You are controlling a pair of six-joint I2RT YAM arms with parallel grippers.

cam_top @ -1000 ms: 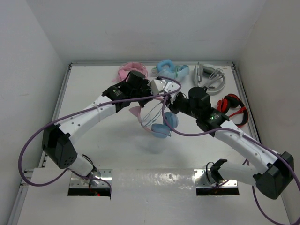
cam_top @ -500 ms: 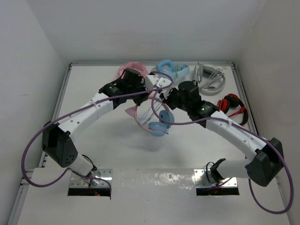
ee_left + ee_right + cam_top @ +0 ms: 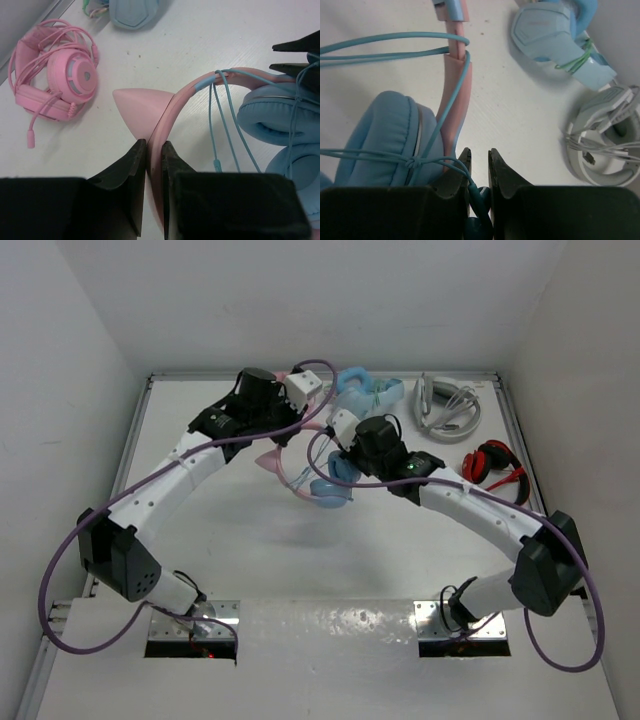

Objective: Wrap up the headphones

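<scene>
Pink headband (image 3: pixel 181 94) of headphones (image 3: pixel 318 480), mid-table, is pinched by left gripper (image 3: pixel 154 146) at ten o'clock, apparently as anchor. Cable (image 3: pixel 395 36) end is nipped by right gripper (image 3: pixel 479 156) at two o'clock, probably for winding.

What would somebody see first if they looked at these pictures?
The over-ear headphones with a pink cat-eared headband and light blue round ear cups, held between both arms over the table's middle. The left tool pinches the pink headband beside a cat ear, and the right tool grips the thin light blue cable.
</scene>
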